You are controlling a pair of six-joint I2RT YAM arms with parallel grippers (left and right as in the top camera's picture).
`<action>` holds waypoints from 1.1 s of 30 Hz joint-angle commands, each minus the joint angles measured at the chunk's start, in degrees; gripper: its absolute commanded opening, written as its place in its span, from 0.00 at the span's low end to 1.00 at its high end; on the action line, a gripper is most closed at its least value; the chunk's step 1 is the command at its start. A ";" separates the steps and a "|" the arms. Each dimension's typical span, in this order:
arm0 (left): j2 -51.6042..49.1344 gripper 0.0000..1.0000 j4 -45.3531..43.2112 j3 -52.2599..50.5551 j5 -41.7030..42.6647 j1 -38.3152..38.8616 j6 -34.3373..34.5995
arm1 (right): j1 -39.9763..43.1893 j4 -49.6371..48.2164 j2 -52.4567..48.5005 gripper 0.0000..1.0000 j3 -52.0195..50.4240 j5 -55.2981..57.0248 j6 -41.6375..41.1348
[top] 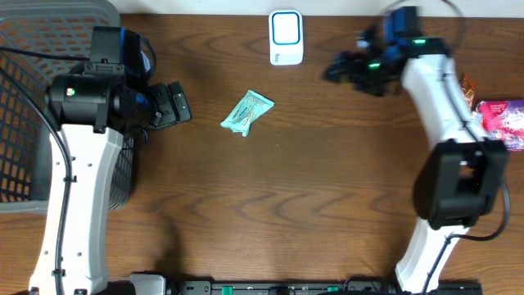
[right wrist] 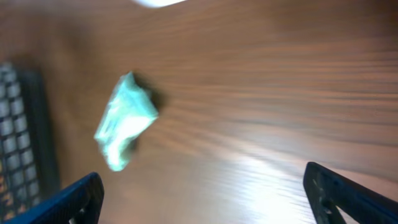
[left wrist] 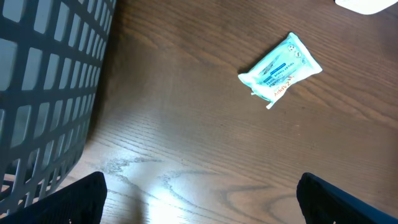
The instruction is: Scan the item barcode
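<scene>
A small teal packet [top: 246,112] lies flat on the wooden table, left of centre; it also shows as the packet [left wrist: 281,68] in the left wrist view and, blurred, as the packet [right wrist: 124,121] in the right wrist view. A white barcode scanner [top: 286,37] with a blue ring stands at the table's far edge. My left gripper [top: 176,104] is open, a little left of the packet, with nothing between its fingers [left wrist: 74,199]. My right gripper [top: 344,67] is open and empty, right of the scanner, well apart from the packet.
A dark mesh basket [top: 37,106] stands at the left edge, close beside the left arm; its wall [left wrist: 43,87] fills the left wrist view's left side. A pink packet [top: 501,119] and another item lie at the right edge.
</scene>
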State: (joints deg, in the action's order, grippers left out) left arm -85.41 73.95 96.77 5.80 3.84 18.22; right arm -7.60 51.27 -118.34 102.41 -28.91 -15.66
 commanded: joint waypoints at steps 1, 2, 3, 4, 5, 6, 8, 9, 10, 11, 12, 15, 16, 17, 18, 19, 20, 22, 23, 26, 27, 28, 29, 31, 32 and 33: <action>0.17 0.98 0.20 0.09 -0.52 -0.17 0.50 | -6.08 -1.77 -0.74 0.99 -0.55 -0.04 -6.34; 0.17 0.97 0.22 0.09 -0.52 -0.17 0.50 | -7.76 -2.73 -1.11 0.99 -0.55 1.42 -8.59; 0.17 0.98 0.22 0.09 -0.52 -0.17 0.50 | -9.38 -3.80 -1.81 0.99 -0.55 2.95 -11.08; 0.17 0.98 0.22 0.09 -0.52 -0.17 0.50 | -10.75 -4.68 -2.36 0.99 -0.55 4.04 -13.35; 0.17 0.98 0.22 0.09 -0.52 -0.17 0.50 | -12.13 -5.62 -3.30 0.98 -0.55 4.87 -15.91; 0.17 0.98 0.20 0.09 -0.52 -0.17 0.50 | -13.09 -6.36 -3.98 0.96 -0.55 4.85 -17.59; 0.17 0.98 0.20 0.09 -0.52 -0.17 0.50 | -14.60 -7.74 -5.66 0.92 -0.55 4.76 -21.22; 0.17 0.98 0.22 0.09 -0.52 -0.17 0.50 | -15.28 -8.46 -6.75 0.91 -0.55 4.55 -23.15; 0.17 0.98 0.20 0.09 -0.52 -0.17 0.50 | -15.80 -9.11 -7.54 0.89 -0.55 4.04 -24.48; 0.17 0.98 0.20 0.09 -0.52 -0.17 0.50 | -16.24 -9.81 -8.50 0.87 -0.55 3.13 -25.49; 0.17 0.98 0.22 0.09 -0.52 -0.17 0.50 | -16.76 -10.75 -9.55 0.86 -0.55 1.99 -26.14; 0.17 0.98 0.20 0.09 -0.52 -0.17 0.50 | -17.84 -13.84 -12.37 0.84 -0.55 -0.85 -26.21; 0.17 0.98 0.22 0.09 -0.52 -0.17 0.50 | -18.25 -14.84 -13.68 0.82 -0.55 -1.75 -26.82; 0.17 0.98 0.20 0.09 -0.52 -0.17 0.50 | -18.40 -15.39 -14.36 0.80 -0.55 -2.36 -27.39; 0.17 0.98 0.20 0.09 -0.52 -0.17 0.50 | -18.58 -16.04 -15.26 0.79 -0.55 -3.30 -27.61; 0.17 0.98 0.22 0.09 -0.52 -0.17 0.50 | -18.75 -16.72 -16.13 0.76 -0.55 -4.15 -27.61; 0.17 0.98 0.20 0.09 -0.52 -0.17 0.50 | -18.88 -17.20 -16.87 0.71 -0.55 -4.92 -27.63; 0.17 0.98 0.22 0.09 -0.52 -0.17 0.50 | -19.10 -17.66 -18.01 0.65 -0.55 -5.40 -28.30; 0.17 0.98 0.22 0.09 -0.52 -0.17 0.50 | -19.15 -17.73 -18.56 0.62 -0.55 -5.35 -28.74; 0.17 0.98 0.20 0.09 -0.52 -0.17 0.50 | -19.28 -17.70 -19.30 0.43 -0.55 -5.38 -28.92; 0.17 0.98 0.20 0.09 -0.52 -0.17 0.50 | -19.28 -17.68 -19.43 0.36 -0.55 -5.38 -28.87; 0.17 0.98 0.22 0.09 -0.52 -0.17 0.50 | -19.28 -17.68 -19.50 0.26 -0.55 -5.38 -28.83; 0.17 0.98 0.20 0.09 -0.52 -0.17 0.50 | -19.28 -17.73 -19.50 0.22 -0.55 -5.38 -28.61; 0.17 0.98 0.22 0.09 -0.52 -0.17 0.50 | -19.28 -18.53 -19.47 0.01 -0.55 -6.71 -26.38; 0.17 0.98 0.20 0.09 -0.52 -0.17 0.50 | -19.28 -19.06 -19.47 0.01 -0.55 -8.48 -24.61; 0.17 0.98 0.20 0.09 -0.52 -0.17 0.50 | -19.23 -19.65 -19.45 0.01 -0.52 -10.88 -22.93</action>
State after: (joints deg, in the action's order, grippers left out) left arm -85.41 73.93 96.79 5.82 3.84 18.22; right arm -25.96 32.01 -136.03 102.26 -36.56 -42.76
